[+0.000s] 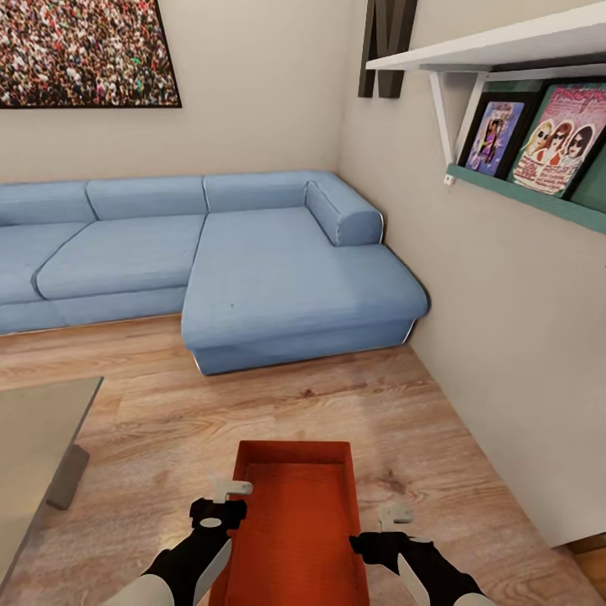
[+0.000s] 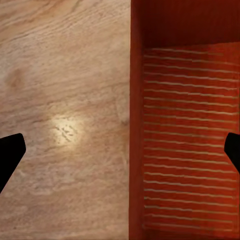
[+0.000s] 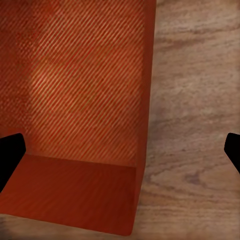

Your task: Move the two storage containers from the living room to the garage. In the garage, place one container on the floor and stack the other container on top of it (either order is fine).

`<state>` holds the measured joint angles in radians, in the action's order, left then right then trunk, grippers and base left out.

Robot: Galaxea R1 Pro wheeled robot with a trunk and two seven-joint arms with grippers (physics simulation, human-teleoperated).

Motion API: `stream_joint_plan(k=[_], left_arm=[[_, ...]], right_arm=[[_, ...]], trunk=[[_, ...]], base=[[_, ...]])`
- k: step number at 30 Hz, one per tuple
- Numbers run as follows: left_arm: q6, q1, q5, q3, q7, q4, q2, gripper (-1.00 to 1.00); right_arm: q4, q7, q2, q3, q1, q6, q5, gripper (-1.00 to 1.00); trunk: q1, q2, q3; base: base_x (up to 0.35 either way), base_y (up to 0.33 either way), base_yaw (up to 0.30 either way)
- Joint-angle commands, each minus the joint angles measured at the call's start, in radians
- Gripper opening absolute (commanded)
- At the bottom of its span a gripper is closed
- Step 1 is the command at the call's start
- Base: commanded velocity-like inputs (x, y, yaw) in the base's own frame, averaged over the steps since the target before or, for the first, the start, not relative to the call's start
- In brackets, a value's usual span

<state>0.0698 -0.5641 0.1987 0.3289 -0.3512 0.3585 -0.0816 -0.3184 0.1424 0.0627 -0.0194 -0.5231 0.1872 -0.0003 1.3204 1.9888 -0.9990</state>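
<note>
While the bin point(image 1: 295, 522) sits on the wood floor point(image 1: 421, 421) right in front of the robot, the left gripper point(image 1: 220, 501) and right gripper point(image 1: 389, 528) hang over its two long walls, jaws spread wide and each straddling a wall in its wrist view. This looks like the pick-up step; next the jaws need to lower and close on both walls. Beyond lie a glass coffee table point(image 1: 38, 421), the blue sofa point(image 1: 252, 269), beige walls and a shelf point(image 1: 505, 42).

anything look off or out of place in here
Nothing looks spilled, damaged or askew. The storage container sits flat on the wood floor, square between the open left gripper and right gripper.
</note>
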Motion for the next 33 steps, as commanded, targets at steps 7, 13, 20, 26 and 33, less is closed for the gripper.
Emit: stream_joint_plan(k=[7, 13, 20, 26, 33], left_arm=[[0.005, 0.0, 0.008, 0.009, -0.008, 0.002, 0.001, 1.0], [0.005, 0.0, 0.008, 0.009, -0.007, 0.002, 0.001, 1.0], [0.005, 0.0, 0.008, 0.009, -0.007, 0.002, 0.002, 1.0], [0.005, 0.0, 0.008, 0.009, -0.006, 0.002, 0.002, 1.0], [0.005, 0.0, 0.008, 0.009, -0.007, 0.002, 0.002, 1.0]], right_arm=[[-0.002, 0.002, 0.0, -0.002, 0.0, 0.006, 0.0, 1.0], [-0.002, 0.003, 0.0, -0.002, 0.0, 0.006, 0.0, 1.0], [-0.002, 0.003, 0.0, -0.002, 0.0, 0.006, 0.0, 1.0], [-0.002, 0.002, 0.0, -0.002, 0.0, 0.006, 0.0, 1.0], [-0.002, 0.003, 0.001, -0.002, 0.0, 0.006, 0.0, 1.0]], trunk=[[0.027, 0.05, -0.023], [0.05, 0.092, -0.042], [0.077, 0.141, -0.063], [0.1, 0.183, -0.082], [0.126, 0.232, -0.104]], base=[[0.0, 0.0, 0.0], [0.0, 0.0, 0.0], [0.0, 0.0, 0.0], [0.0, 0.0, 0.0], [0.0, 0.0, 0.0]])
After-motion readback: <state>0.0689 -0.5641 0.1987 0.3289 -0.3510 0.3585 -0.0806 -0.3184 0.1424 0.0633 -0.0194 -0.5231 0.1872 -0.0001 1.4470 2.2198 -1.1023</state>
